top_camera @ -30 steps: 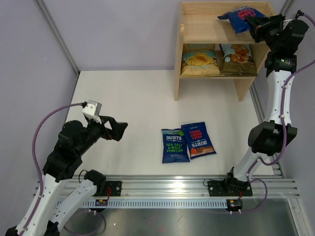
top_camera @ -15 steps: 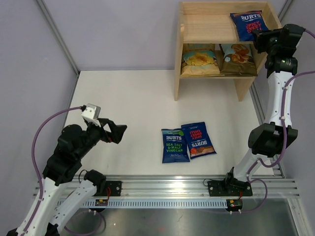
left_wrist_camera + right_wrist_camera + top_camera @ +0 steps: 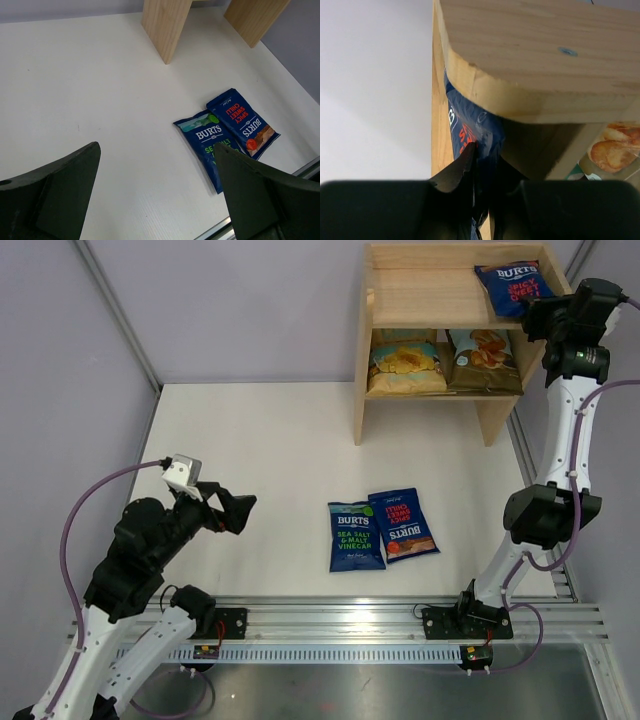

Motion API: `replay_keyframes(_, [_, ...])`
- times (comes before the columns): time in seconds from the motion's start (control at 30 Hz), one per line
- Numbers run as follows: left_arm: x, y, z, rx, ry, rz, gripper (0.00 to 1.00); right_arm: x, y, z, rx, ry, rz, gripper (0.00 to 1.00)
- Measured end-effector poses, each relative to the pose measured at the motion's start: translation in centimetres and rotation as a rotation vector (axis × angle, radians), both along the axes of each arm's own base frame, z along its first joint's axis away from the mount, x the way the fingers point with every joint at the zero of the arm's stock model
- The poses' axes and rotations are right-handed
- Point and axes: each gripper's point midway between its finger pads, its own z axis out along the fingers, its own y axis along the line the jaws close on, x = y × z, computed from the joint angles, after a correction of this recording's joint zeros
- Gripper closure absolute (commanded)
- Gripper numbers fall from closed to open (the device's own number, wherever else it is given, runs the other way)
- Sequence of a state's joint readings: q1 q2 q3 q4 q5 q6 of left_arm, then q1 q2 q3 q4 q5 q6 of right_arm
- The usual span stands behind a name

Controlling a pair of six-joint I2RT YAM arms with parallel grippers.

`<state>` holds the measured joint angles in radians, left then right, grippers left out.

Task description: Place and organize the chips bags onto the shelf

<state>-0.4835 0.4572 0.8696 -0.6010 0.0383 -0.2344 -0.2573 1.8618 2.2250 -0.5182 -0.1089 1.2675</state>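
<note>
A dark blue red-label chips bag [image 3: 513,287] lies on the right of the shelf's [image 3: 420,285] top tier. My right gripper [image 3: 535,315] is at its near edge; in the right wrist view the gripper [image 3: 482,150] is shut on the bag's [image 3: 467,122] edge beside the wooden side panel [image 3: 530,60]. Two tan bags [image 3: 405,362] [image 3: 480,358] stand on the lower tier. A green-label blue bag [image 3: 354,536] and a red-label blue bag [image 3: 402,524] lie flat on the table. My left gripper [image 3: 238,512] hovers open to their left, holding nothing [image 3: 156,150].
The shelf's two wooden legs [image 3: 165,25] rest on the white table [image 3: 260,440] beyond the two flat bags [image 3: 205,135] [image 3: 242,120]. A metal rail [image 3: 350,620] runs along the near edge. Grey walls and a frame post [image 3: 120,315] bound the left side.
My right gripper carried the blue bag from a raised tilt down flat onto the top tier's right end and drew back slightly. The left arm stayed almost still.
</note>
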Motion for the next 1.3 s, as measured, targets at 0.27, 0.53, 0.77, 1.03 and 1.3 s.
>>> replay_keyframes(0.27, [0.0,0.0,-0.3,0.003,0.006,0.001,0.01,1.1,-0.5,-0.4,0.009,0.031,-0.014,0.77])
replay_keyframes(0.53, [0.1,0.1,-0.3,0.004,0.005,0.008,0.01,1.4,-0.1,-0.6,0.016,0.034,-0.027,0.60])
replay_keyframes(0.77, [0.1,0.2,-0.3,0.004,0.004,0.011,0.01,1.0,-0.2,0.1,-0.009,0.028,-0.071,0.50])
replay_keyframes(1.03, [0.1,0.2,-0.3,0.004,0.005,0.011,0.01,-0.4,-0.6,0.3,-0.060,0.057,-0.098,0.42])
replay_keyframes(1.3, [0.2,0.1,-0.4,0.005,0.011,0.011,0.01,-2.4,-1.0,0.8,-0.079,0.051,-0.112,0.24])
